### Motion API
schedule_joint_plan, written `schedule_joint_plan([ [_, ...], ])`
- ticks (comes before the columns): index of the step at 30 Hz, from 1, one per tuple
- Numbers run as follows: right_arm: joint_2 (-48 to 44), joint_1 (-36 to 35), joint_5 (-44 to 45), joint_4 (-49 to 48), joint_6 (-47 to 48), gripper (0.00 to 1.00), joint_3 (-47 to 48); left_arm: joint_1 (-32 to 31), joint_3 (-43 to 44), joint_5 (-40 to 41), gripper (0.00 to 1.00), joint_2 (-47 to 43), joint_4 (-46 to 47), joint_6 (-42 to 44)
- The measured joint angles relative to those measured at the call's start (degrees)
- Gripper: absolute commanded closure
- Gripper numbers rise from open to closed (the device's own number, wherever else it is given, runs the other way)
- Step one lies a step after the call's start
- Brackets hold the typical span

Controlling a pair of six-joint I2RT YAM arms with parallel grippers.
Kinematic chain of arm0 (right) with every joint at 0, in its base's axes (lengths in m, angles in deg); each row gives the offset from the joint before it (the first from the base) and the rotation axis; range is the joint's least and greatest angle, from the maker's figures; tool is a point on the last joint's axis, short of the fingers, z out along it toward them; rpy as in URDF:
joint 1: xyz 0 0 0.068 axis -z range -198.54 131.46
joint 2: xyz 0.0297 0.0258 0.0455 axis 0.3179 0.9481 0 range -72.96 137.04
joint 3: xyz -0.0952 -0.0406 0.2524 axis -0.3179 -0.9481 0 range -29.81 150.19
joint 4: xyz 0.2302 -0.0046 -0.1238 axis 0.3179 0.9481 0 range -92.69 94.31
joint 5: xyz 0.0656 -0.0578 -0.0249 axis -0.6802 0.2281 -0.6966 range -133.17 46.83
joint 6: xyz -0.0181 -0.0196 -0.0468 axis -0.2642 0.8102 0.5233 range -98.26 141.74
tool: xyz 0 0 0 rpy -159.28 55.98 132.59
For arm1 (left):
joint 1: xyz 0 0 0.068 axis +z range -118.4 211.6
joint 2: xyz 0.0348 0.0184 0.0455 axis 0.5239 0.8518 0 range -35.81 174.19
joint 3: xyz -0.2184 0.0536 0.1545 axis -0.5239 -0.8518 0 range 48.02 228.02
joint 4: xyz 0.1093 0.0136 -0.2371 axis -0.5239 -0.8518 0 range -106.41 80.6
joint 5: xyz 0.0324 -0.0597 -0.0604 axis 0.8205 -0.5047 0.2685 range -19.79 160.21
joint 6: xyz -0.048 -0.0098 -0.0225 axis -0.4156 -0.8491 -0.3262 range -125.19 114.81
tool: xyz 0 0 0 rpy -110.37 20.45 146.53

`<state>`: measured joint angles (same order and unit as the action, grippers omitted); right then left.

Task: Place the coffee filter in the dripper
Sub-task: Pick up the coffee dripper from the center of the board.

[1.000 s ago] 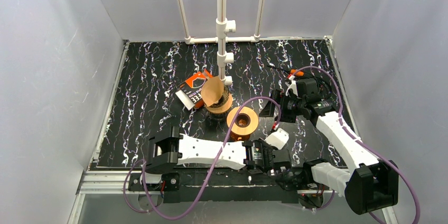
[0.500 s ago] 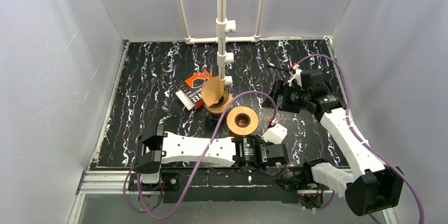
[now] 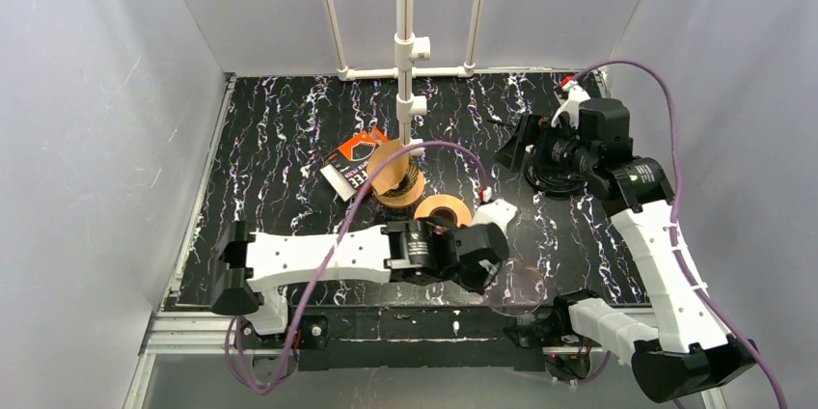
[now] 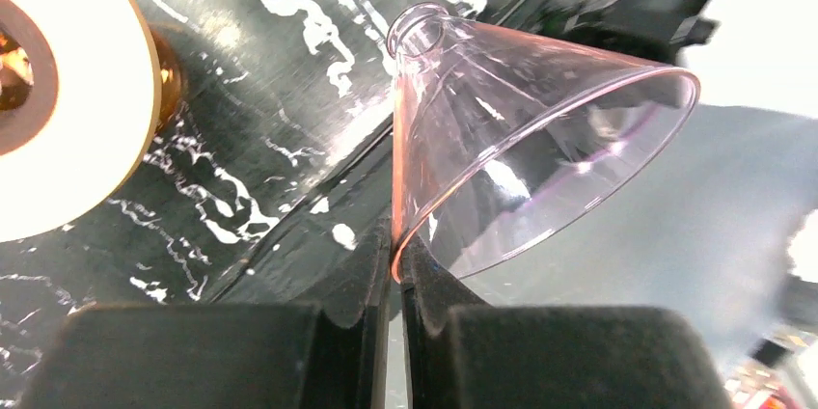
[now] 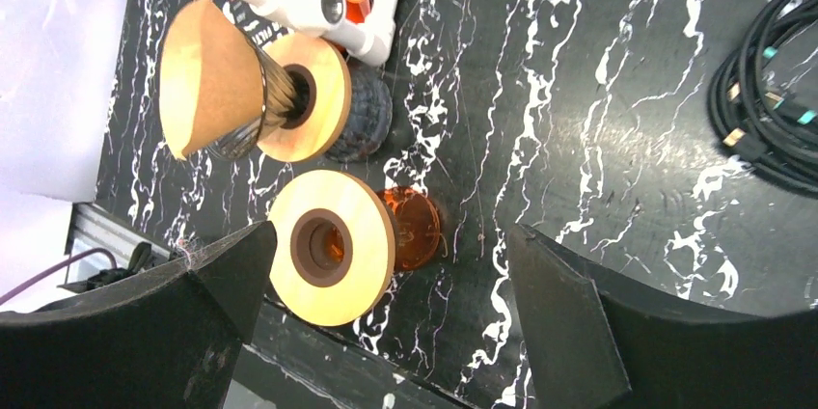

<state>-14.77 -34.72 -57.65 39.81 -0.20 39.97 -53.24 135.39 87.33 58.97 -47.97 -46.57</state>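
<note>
The black surface, veined in white, sits inside a booth of pale grey walls, with a white PVC pipe frame rising at the back. The left pincer is clamped tight on the rim of a clear, pink-tinted dripper, which is tilted at the surface's front edge. The right pincer gapes wide, holding nothing, over the right half. The brown paper coffee filter — well apart from the dripper — sits narrow end into a wooden-collared holder beside an orange package. 1 more wooden ring stands near it. A black cable coil lies at the right.
</note>
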Motion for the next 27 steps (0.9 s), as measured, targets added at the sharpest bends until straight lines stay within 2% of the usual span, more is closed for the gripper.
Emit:
schedule_joint_plan([
  [11, -1.3, 0.0, 2.8, 3.8, 2.5, 0.02, 10.9, 10.6, -6.5, -10.8, 1.0, -14.6, 10.2, -2.2],
  [19, -1.6, 0.0, 0.5, 4.0, 4.5, 0.03, 15.1, 20.8, -9.1, -13.4, 1.0, -22.4, 8.1, -2.3],
  [27, -0.8, 0.0, -6.8, 3.5, 5.9, 0.06, 15.1, 27.6, -9.1, -15.1, 1.0, -24.0, 3.7, -2.4],
])
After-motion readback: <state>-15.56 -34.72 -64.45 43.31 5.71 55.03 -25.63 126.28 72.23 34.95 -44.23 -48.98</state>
